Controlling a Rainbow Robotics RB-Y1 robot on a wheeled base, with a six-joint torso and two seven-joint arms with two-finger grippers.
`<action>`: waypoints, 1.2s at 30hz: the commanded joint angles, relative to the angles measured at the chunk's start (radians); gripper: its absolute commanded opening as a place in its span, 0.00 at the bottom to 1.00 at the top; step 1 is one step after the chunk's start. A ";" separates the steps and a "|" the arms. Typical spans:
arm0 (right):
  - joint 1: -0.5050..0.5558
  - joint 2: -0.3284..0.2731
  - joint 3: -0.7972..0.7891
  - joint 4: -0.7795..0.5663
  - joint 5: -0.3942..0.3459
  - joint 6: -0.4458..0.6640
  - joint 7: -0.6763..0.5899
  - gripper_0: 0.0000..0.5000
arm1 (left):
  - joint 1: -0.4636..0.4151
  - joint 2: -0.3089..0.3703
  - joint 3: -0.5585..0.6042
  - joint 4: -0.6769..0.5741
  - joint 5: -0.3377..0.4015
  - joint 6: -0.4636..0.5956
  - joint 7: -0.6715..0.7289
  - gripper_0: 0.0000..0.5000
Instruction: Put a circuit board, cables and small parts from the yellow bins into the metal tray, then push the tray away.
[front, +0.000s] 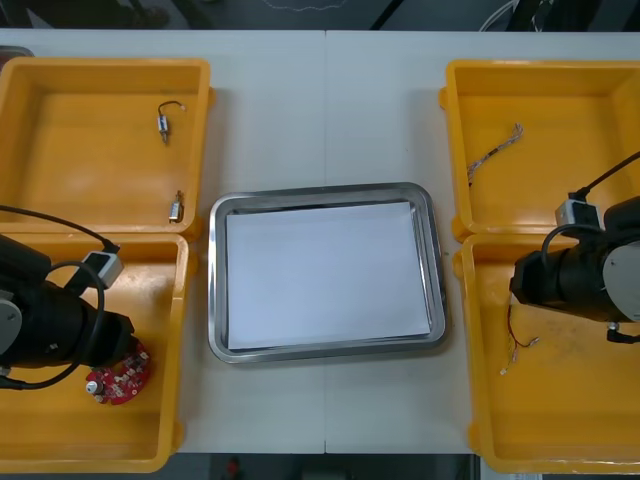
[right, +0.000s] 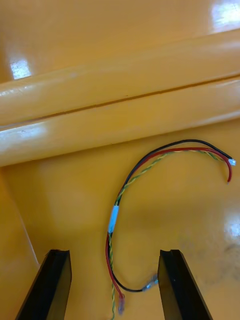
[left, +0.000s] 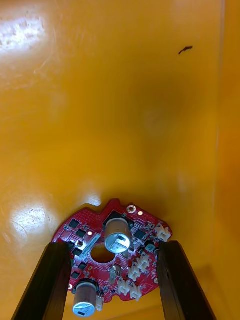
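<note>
Between left gripper's (left: 112, 246) open fingers (left: 47, 280), ungripped: circuit board (left: 111, 235), seemingly stiff, fragile; hold edges. Right gripper (right: 112, 252) open over limp cable (right: 150, 167).

Electronics workshop: yellow bins (front: 100, 130), circuit board (front: 120, 377), metal tray (front: 217, 290).

A light desk (front: 268, 130) carries everything; a thin seam (front: 325, 110) runs down its middle, with dark floor (front: 230, 12) beyond its far edge.
</note>
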 joint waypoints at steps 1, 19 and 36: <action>0.013 0.018 0.050 0.035 0.024 -0.038 -0.067 1.00 | 0.022 0.006 -0.020 0.011 -0.014 -0.015 0.080 1.00; 0.070 0.015 0.093 0.123 0.037 -0.173 -0.076 1.00 | 0.022 0.006 -0.061 0.060 -0.030 -0.086 0.082 1.00; 0.070 0.013 0.103 0.152 0.031 -0.204 -0.081 0.13 | 0.022 0.006 -0.017 0.019 -0.033 -0.063 0.092 0.00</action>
